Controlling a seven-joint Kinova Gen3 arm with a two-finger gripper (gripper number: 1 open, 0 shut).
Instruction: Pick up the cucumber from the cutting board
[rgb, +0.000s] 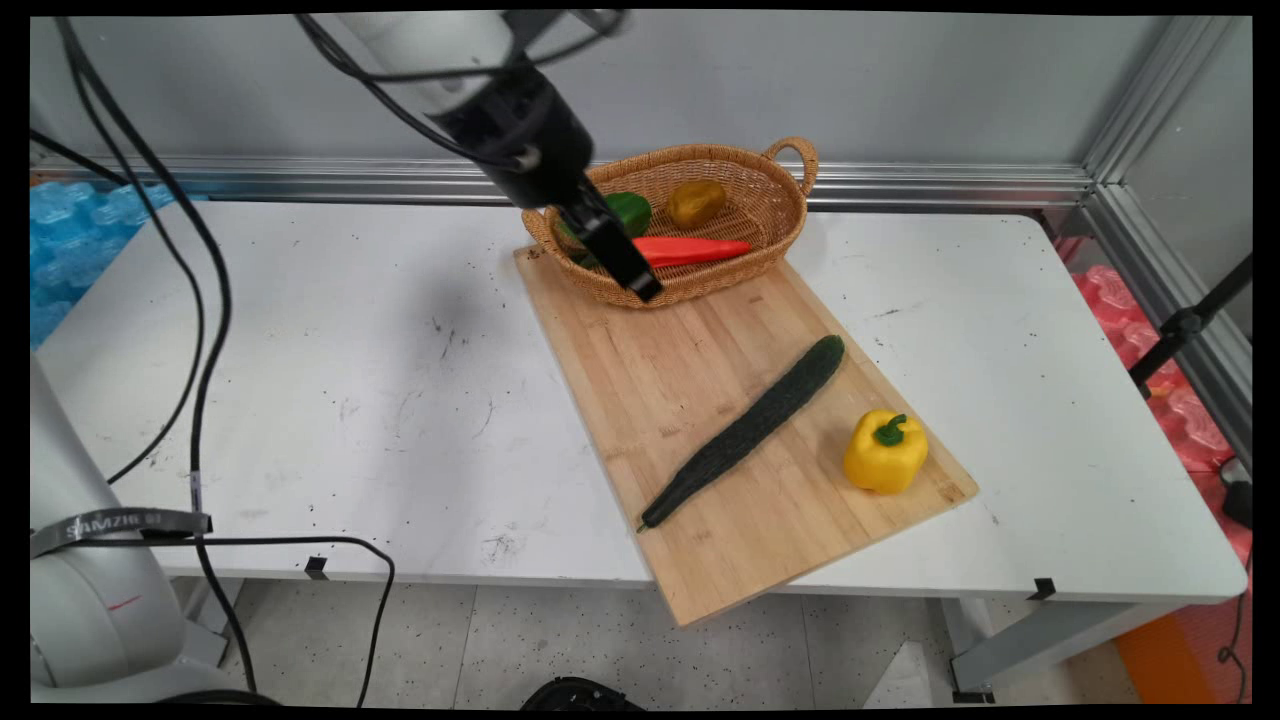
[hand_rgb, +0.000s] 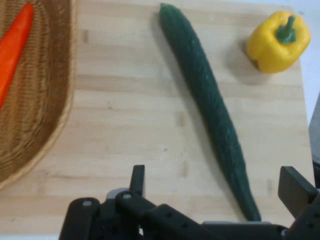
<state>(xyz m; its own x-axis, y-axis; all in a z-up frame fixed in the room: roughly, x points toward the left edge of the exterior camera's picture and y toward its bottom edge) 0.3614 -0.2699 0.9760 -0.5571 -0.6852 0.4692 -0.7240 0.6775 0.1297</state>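
Dark green and long, the cucumber (rgb: 745, 432) lies diagonally across the middle of your main view, flat on the bamboo cutting board (rgb: 640, 360). Your gripper (hand_rgb: 215, 182) hangs empty above the board with its fingers spread wide. Right of the cucumber sits a yellow bell pepper (rgb: 884, 451). At upper centre, the wicker basket (rgb: 770, 215) holds a carrot (rgb: 690, 250), a green pepper (rgb: 630, 210) and a potato (rgb: 696, 203).

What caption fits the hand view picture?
Open claw above a board with cucumber, yellow pepper and basket.
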